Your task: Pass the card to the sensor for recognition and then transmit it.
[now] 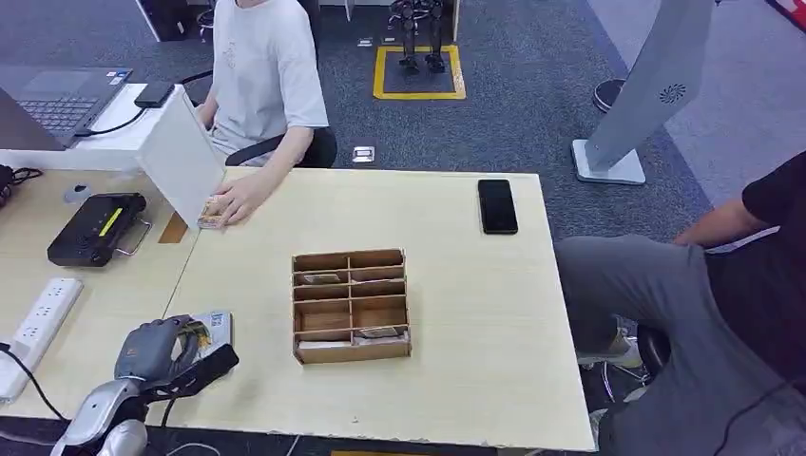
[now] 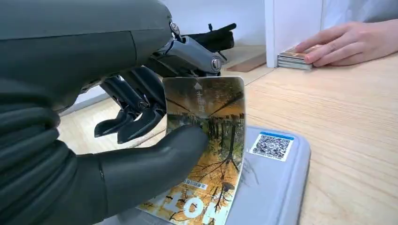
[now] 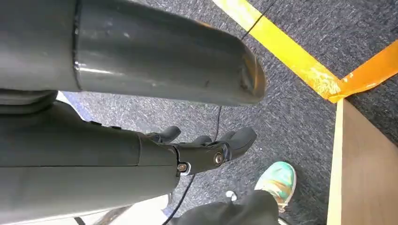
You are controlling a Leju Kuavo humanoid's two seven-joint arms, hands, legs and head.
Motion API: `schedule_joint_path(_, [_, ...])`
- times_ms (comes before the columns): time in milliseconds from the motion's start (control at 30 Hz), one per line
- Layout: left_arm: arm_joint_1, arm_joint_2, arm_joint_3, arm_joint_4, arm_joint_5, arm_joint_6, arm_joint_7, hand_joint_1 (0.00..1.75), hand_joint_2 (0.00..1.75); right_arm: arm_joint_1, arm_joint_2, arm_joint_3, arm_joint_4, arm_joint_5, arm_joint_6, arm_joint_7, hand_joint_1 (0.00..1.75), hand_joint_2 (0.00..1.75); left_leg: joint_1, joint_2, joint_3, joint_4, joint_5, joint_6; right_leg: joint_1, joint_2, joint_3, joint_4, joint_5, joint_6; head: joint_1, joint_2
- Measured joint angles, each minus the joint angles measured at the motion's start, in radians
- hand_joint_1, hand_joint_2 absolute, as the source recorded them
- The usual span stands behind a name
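One card [image 2: 206,154] was in play, held by the left hand [image 1: 152,350] over the grey sensor pad [image 2: 281,187] at the near left edge of the table [image 1: 475,285]. The likeliest trouble, as I judged it, was a slip: the card stood tilted with its lower edge on or just above the pad, so a push downward could bend it or skid it out of the pinch — and the pad itself might shift on the smooth wood. The thick thumb [image 2: 155,159] pressed on the printed face while the darker fingers [image 2: 136,117] curled behind it, only narrowly parted, pinching the card between them. The right hand [image 3: 206,150] hung beside the table over the carpet, its fingers loosely curled with nothing in them. Further off, a person's hand [image 2: 347,42] rested on a small stack of cards [image 2: 293,58].
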Motion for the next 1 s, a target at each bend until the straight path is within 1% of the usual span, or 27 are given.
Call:
schedule_joint_path(167, [-0.001, -0.002, 0.008, 0.011, 0.000, 0.008, -0.003, 1.75, 1.75, -0.001, 0.000, 0.000, 0.000, -0.003, -0.001, 0.000, 0.00, 0.00, 0.000, 0.000, 0.001, -0.001, 0.001, -0.002, 0.000, 0.000, 0.001, 0.000, 0.001, -0.002, 0.000, 0.000])
schedule_joint_path(367, [0.001, -0.016, 0.029, 0.014, 0.087, 0.009, -0.064, 1.75, 1.75, 0.000, 0.000, 0.003, 0.000, -0.005, -0.003, -0.002, 0.00, 0.00, 0.000, -0.001, 0.001, -0.001, 0.003, -0.003, 0.000, -0.001, 0.000, 0.001, 0.001, -0.002, 0.000, 0.000])
schedule_joint_path(867, [0.005, -0.034, 0.048, 0.014, 0.106, 0.007, -0.071, 1.75, 1.75, 0.000, 0.000, 0.009, 0.000, -0.005, -0.004, -0.003, 0.00, 0.00, 0.000, -0.001, 0.001, -0.001, 0.003, -0.002, 0.000, -0.001, 0.001, 0.001, 0.002, -0.002, 0.000, 0.000])
schedule_joint_path(933, [0.010, -0.039, 0.056, 0.011, 0.232, -0.032, -0.128, 1.75, 1.75, 0.000, 0.000, 0.009, 0.000, -0.005, -0.006, -0.004, 0.00, 0.00, 0.000, -0.001, 0.001, -0.001, 0.003, -0.002, 0.000, -0.001, 0.000, 0.001, 0.002, -0.003, 0.000, 0.000])
schedule_joint_path(967, [0.016, -0.049, 0.068, 0.002, 0.331, -0.068, -0.162, 1.75, 1.75, 0.000, 0.000, 0.009, 0.000, -0.005, -0.008, -0.005, 0.00, 0.00, 0.000, -0.001, 0.002, -0.001, 0.003, -0.002, 0.000, -0.001, 0.000, 0.001, 0.002, -0.003, 0.000, 0.000])
schedule_joint_path(1000, [0.024, -0.062, 0.082, -0.017, 0.458, -0.113, -0.197, 1.75, 1.75, 0.001, 0.000, 0.009, 0.000, -0.005, -0.012, -0.009, 0.00, 0.00, 0.000, -0.001, 0.001, -0.001, 0.003, -0.002, 0.000, -0.001, -0.001, 0.001, 0.002, -0.003, 0.000, 0.000])
